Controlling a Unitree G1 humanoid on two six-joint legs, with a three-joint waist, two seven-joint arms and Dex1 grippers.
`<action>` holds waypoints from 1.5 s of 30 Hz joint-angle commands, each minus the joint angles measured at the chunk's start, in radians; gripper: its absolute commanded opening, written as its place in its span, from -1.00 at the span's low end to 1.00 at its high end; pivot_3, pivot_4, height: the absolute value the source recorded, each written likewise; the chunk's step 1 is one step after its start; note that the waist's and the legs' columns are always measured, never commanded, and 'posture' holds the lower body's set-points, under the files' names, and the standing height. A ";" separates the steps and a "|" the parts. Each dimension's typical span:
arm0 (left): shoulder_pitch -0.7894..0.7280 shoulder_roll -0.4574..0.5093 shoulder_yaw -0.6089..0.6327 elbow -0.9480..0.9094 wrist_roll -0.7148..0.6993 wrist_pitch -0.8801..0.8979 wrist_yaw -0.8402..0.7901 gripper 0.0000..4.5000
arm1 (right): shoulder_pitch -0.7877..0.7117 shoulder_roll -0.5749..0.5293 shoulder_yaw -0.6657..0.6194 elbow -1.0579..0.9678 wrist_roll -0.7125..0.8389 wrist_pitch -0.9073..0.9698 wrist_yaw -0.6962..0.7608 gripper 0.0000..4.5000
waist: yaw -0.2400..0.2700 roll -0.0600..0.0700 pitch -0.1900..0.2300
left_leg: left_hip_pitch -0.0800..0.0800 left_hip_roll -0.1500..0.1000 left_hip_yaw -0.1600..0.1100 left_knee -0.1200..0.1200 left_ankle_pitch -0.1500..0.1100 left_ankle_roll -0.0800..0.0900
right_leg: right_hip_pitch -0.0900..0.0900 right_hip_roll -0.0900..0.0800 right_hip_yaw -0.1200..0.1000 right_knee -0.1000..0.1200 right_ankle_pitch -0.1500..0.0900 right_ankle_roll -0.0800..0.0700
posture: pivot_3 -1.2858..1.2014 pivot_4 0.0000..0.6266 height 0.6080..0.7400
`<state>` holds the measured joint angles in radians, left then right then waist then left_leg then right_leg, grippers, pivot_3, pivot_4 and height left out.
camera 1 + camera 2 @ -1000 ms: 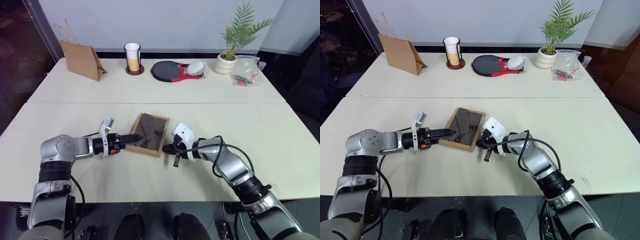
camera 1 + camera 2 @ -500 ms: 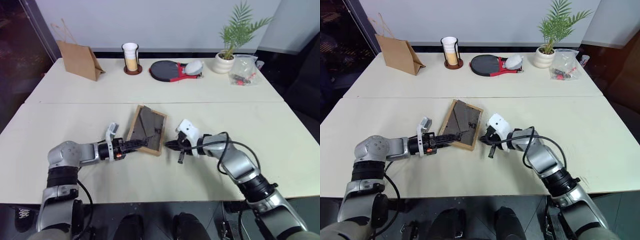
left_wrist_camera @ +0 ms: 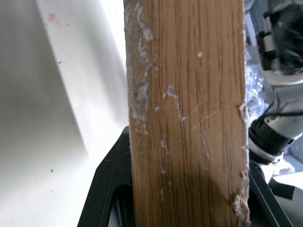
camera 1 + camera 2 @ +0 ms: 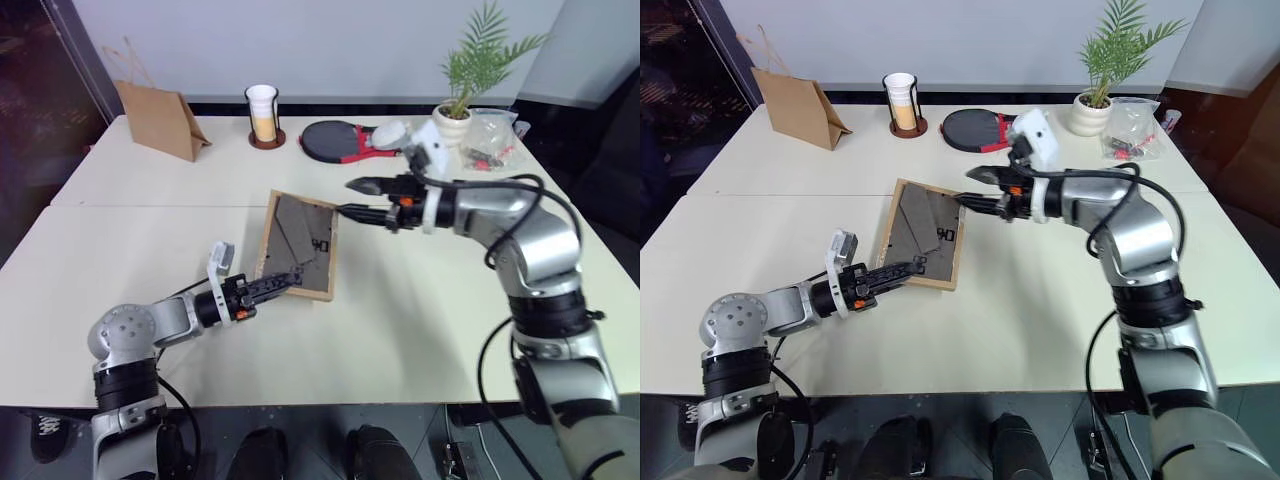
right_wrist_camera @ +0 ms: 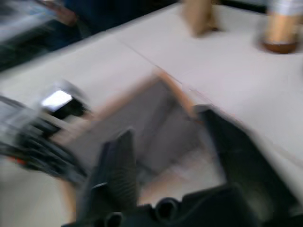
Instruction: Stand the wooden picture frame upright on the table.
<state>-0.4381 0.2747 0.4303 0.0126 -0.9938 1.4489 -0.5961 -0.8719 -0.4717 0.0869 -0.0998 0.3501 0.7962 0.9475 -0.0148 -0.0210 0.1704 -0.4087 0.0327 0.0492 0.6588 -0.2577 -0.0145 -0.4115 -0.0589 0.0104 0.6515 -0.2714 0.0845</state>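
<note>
The wooden picture frame [image 4: 300, 245] leans moderately with its dark grey back facing me, its right edge on the table [image 4: 450, 300]. My left gripper [image 4: 283, 283] is shut on the frame's left edge, near the lower corner. In the left wrist view the light-wood edge [image 3: 184, 118] sits between the black fingers [image 3: 106, 184]. My right gripper [image 4: 354, 198] hovers open at the frame's upper right corner, one finger above the corner and one level with it. The right wrist view has the grey back [image 5: 161, 118] beyond its spread fingers [image 5: 118, 165].
Along the far edge of the table stand a brown paper bag [image 4: 160, 120], a cup in a dark holder [image 4: 264, 115], a black and red paddle [image 4: 340, 140], a potted plant [image 4: 455, 115] and a clear plastic bag [image 4: 490, 140]. A seam [image 4: 150, 206] crosses the tabletop.
The frame has gone from lying flat to a moderate tilt, left edge raised. My left gripper closed on its left edge, near the lower corner. My right gripper rose from the near right corner to the top corner and opened.
</note>
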 commanded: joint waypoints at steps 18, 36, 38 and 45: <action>0.050 -0.002 -0.047 -0.093 -0.081 -0.115 -0.006 -0.51 | -0.132 0.136 0.091 0.329 0.030 -0.112 0.130 0.98 | -0.004 0.000 0.000 | -0.001 -0.002 0.002 -0.008 0.000 0.000 | -0.003 -0.003 -0.001 -0.003 0.000 0.000 | 0.03 -0.52 1.00; 0.022 -0.005 -0.022 -0.027 -0.132 -0.164 0.065 -0.51 | -0.038 0.026 0.030 -0.028 0.109 0.033 0.040 0.98 | -0.004 0.000 0.000 | -0.001 -0.002 0.002 -0.009 0.000 0.000 | -0.004 -0.004 0.000 -0.004 0.000 0.000 | 0.03 -0.52 1.00; 0.027 0.000 -0.027 -0.036 -0.139 -0.163 0.055 -0.51 | -0.039 0.005 0.053 0.001 0.032 -0.049 0.006 0.98 | -0.004 0.000 0.000 | -0.001 -0.002 0.002 -0.009 0.000 0.000 | -0.004 -0.004 0.000 -0.004 0.000 0.000 | 0.03 -0.52 1.00; 0.071 0.011 -0.033 -0.092 -0.187 -0.154 0.064 -0.51 | -0.039 -0.122 0.065 0.079 -0.128 -0.287 -0.002 0.98 | -0.001 0.000 0.000 | -0.002 -0.002 0.003 -0.009 0.000 0.000 | -0.004 -0.004 0.001 -0.005 0.000 0.000 | 0.03 -0.52 1.00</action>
<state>-0.3648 0.2754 0.3855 -0.0265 -1.1284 1.2998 -0.5242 -0.8996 -0.5614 0.1868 0.0018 0.2374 0.5636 0.9323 -0.0157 -0.0210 0.1706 -0.4103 0.0304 0.0524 0.6498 -0.2578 -0.0145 -0.4160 -0.0628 0.0110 0.6460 -0.2715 0.0843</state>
